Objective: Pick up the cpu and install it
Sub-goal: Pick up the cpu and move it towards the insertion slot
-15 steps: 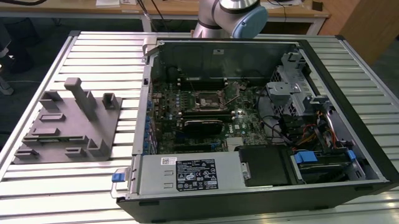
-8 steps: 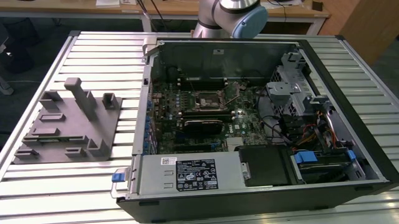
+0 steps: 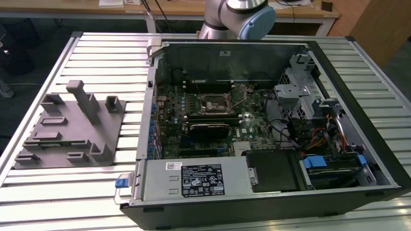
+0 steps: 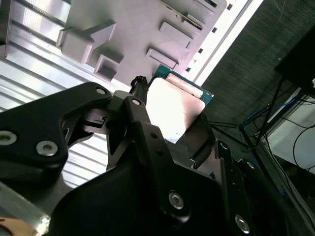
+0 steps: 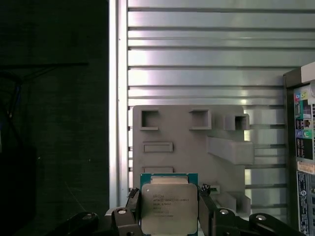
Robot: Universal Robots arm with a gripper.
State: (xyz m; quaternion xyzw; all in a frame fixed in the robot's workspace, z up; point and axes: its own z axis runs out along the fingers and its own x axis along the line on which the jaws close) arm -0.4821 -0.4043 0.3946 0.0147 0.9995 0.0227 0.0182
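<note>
Both jaws of the gripper pinched the cpu by its sides, metal top facing cam, held in air over the slatted table near the grey tray – pc case apart

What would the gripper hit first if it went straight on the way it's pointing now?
Most likely the grey tray: in the first wrist view it lies straight ahead of the gripper, which grips the cpu. Depth is unclear.
</note>
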